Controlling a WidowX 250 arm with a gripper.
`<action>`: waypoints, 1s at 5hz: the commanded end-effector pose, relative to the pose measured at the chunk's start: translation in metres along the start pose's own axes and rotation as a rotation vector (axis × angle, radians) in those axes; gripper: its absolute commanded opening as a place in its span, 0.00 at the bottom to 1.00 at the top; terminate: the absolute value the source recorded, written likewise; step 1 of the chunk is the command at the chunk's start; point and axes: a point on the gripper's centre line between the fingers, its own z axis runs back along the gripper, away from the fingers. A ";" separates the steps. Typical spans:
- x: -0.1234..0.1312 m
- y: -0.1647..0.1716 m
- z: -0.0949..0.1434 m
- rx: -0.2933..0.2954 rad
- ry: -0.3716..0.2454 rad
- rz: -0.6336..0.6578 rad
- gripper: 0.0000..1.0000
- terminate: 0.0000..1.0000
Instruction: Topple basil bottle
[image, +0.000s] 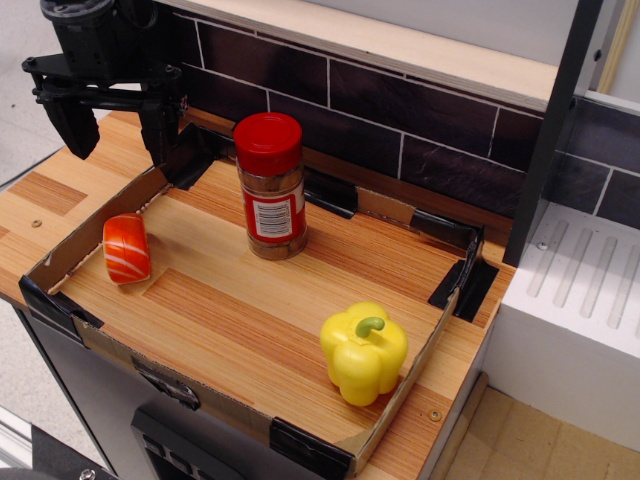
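Note:
The basil bottle (272, 187) stands upright near the back middle of the wooden counter, a clear jar with a wide red cap, brownish contents and a red-and-white label. My gripper (115, 130) hangs at the top left, above the counter's back left corner. Its two black fingers (72, 125) point down and stand wide apart with nothing between them. It is well to the left of the bottle and not touching it.
A low cardboard rim (90, 238) with black tape corners frames the counter. A salmon sushi piece (126, 248) lies at the left, a yellow bell pepper (363, 351) at the front right. A dark tiled wall (400, 110) runs behind; a white drainer (590, 290) stands at the right.

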 end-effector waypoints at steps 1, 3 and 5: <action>0.000 0.000 0.000 0.000 0.000 0.000 1.00 0.00; -0.030 -0.028 0.018 -0.023 0.057 -0.153 1.00 0.00; -0.046 -0.070 0.039 -0.119 0.063 -0.177 1.00 0.00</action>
